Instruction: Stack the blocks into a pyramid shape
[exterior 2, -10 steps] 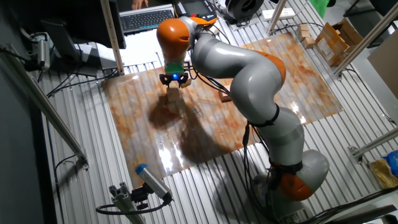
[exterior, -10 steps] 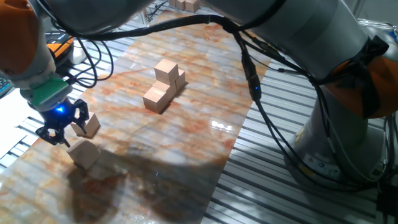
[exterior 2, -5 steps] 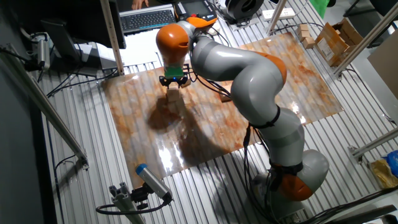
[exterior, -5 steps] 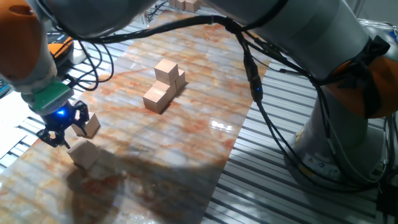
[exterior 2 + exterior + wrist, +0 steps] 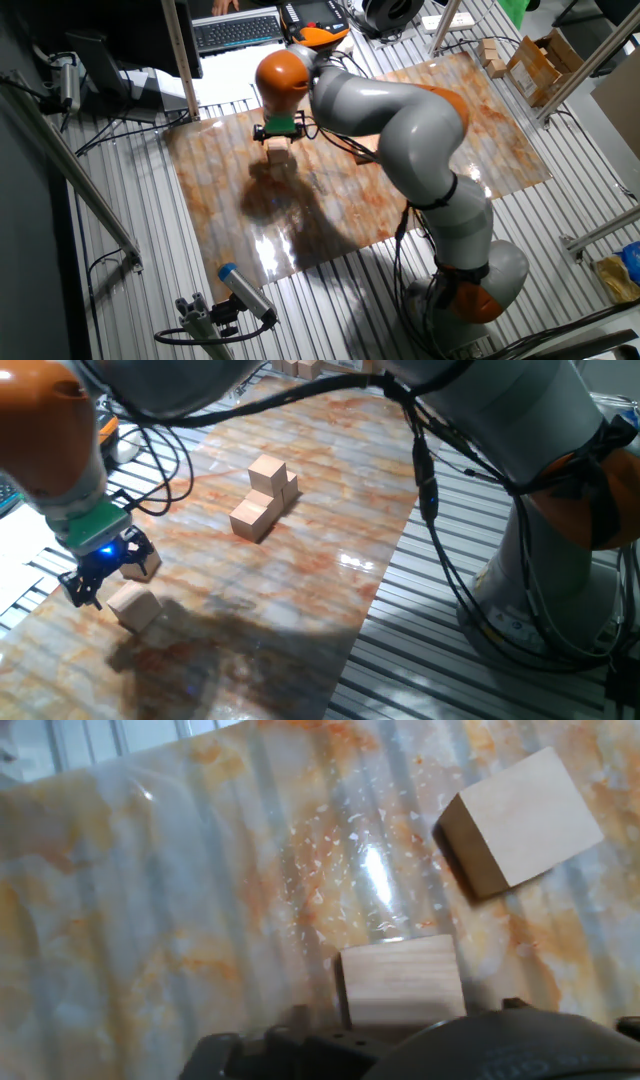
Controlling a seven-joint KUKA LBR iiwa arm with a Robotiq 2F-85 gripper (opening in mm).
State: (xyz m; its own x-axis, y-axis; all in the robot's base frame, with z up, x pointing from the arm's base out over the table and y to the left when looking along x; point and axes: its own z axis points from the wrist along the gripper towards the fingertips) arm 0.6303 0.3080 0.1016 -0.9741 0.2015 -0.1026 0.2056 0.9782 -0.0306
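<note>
One fixed view: gripper [image 5: 103, 573] low over the marbled mat [image 5: 330, 470], at its near left corner. Nearest loose block [image 5: 134, 607] just below and right of the fingertips; second loose block [image 5: 143, 563] just right of the hand. Jaws look spread, nothing between them. Partial pile [image 5: 264, 496] well apart, toward mat centre.

The other fixed view: gripper [image 5: 277, 136] directly above a block [image 5: 279, 151]; jaw state not readable here.

Hand view: one block [image 5: 401, 982] close ahead, faces roughly square to the frame; other block [image 5: 518, 818] farther ahead and right, turned askew. Small descent onto the near block judged sufficient.
</note>
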